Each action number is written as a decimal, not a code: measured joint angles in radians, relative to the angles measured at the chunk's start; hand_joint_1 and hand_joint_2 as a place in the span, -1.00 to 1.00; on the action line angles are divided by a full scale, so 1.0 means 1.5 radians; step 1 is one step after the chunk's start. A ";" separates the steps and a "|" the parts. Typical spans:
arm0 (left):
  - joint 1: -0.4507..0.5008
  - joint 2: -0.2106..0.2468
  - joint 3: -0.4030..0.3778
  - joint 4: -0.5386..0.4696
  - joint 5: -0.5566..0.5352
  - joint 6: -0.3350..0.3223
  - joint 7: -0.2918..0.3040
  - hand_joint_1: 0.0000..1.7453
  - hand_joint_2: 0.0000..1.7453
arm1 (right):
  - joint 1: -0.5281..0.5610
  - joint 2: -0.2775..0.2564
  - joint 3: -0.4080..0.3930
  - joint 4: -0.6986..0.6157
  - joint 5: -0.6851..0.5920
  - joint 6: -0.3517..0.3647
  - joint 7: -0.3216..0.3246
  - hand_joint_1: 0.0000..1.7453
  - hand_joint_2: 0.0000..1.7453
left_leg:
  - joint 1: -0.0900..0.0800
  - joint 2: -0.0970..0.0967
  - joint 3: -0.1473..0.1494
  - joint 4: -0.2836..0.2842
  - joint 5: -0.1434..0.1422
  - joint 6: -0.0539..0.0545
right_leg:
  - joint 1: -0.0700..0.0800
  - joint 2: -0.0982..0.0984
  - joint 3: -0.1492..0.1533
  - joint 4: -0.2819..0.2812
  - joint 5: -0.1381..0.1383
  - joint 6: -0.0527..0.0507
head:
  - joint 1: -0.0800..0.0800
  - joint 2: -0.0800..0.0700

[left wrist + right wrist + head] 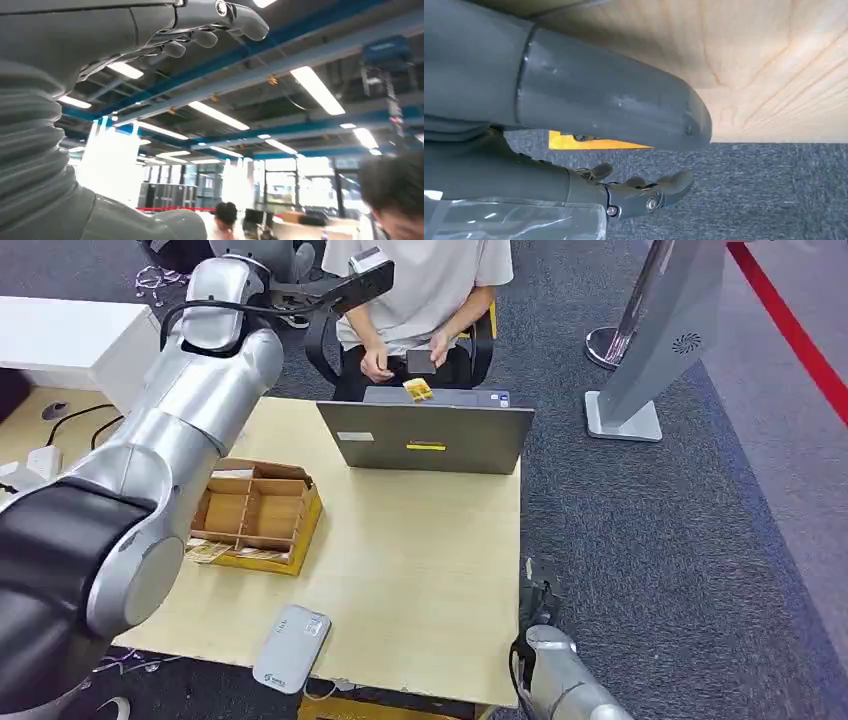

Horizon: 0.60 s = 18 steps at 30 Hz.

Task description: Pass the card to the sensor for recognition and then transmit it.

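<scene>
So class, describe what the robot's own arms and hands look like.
The left arm is polished silver with a black rounded joint and a black cable looped near its top. Each wrist has a grey ribbed cover. The right hand has a thick grey thumb and darker fingers with small screws.

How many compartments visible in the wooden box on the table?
2 visible in the wooden box, side by side toward its right end on the table. The left arm covers the box's left end, so more may be hidden.
</scene>
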State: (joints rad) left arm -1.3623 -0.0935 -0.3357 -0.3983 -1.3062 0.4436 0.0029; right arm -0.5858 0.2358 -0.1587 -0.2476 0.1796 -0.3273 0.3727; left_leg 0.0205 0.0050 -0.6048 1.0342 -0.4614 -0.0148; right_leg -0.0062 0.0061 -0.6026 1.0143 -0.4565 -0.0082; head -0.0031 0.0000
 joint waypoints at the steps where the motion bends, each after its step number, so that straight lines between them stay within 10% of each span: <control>1: 0.006 0.002 0.000 0.000 0.005 -0.008 -0.022 -1.00 1.00 | 0.001 -0.001 -0.001 0.000 -0.007 0.000 -0.005 -1.00 -1.00 | 0.000 0.000 0.000 0.000 0.000 0.000 | 0.000 0.000 0.000 0.000 0.000 0.000 | 0.000 0.000; 6: 0.099 0.047 -0.003 -0.096 0.077 -0.060 -0.141 -1.00 1.00 | 0.016 -0.020 -0.009 0.000 -0.032 0.011 -0.035 -1.00 -1.00 | -0.001 0.001 0.000 0.000 0.000 0.000 | -0.001 0.001 0.000 0.000 0.000 0.000 | 0.000 0.000; 13: 0.310 0.187 -0.058 -0.388 0.201 -0.043 -0.158 -1.00 1.00 | 0.060 -0.097 -0.035 0.000 -0.050 0.039 -0.059 -1.00 -1.00 | 0.000 -0.002 -0.002 0.000 0.000 0.000 | 0.000 -0.002 0.000 -0.001 -0.001 0.000 | -0.001 0.000; 18: 0.363 0.227 -0.086 -0.482 0.206 -0.043 -0.157 -1.00 1.00 | 0.068 -0.111 -0.040 0.000 -0.050 0.038 -0.060 -1.00 -1.00 | -0.001 -0.002 -0.002 0.000 0.000 0.000 | 0.000 -0.002 -0.001 -0.001 -0.001 0.000 | 0.000 0.000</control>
State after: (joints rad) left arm -0.8182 0.2466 -0.4646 -1.1215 -0.9976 0.3796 -0.2319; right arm -0.4839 0.0698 -0.2182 -0.2480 0.1045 -0.2697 0.2831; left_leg 0.0195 0.0013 -0.6083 1.0338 -0.4618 -0.0145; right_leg -0.0066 0.0028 -0.6038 1.0125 -0.4575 -0.0076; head -0.0034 0.0000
